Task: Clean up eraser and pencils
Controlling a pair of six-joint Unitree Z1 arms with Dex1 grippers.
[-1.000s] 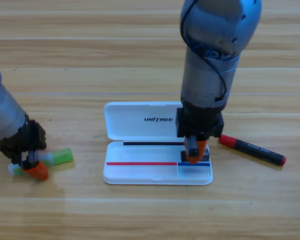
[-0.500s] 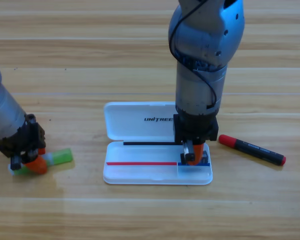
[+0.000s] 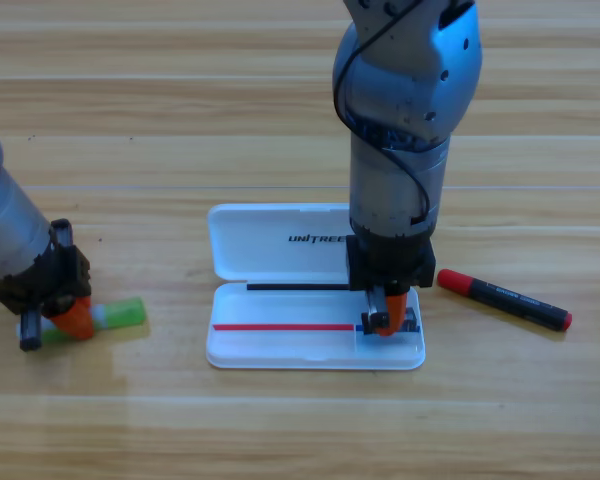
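Left gripper (image 3: 58, 318), at the frame's left edge, clenches the short light-green pencil (image 3: 115, 314) lying on the wooden table (image 3: 280, 420). Centre: open white plastic case (image 3: 280, 345). Right gripper (image 3: 388, 316) points down into its lower-right compartment, jaws clamped on the small black eraser (image 3: 404, 322). Right: red-capped black marker (image 3: 504, 299) lies on the table beside the case.

The right gripper (image 3: 388, 318) has lowered slightly over the open white plastic case (image 3: 315, 300), the small black eraser (image 3: 410, 322) still clamped in its jaws. The left gripper (image 3: 52, 322) has closed onto the light-green pencil (image 3: 115, 314).
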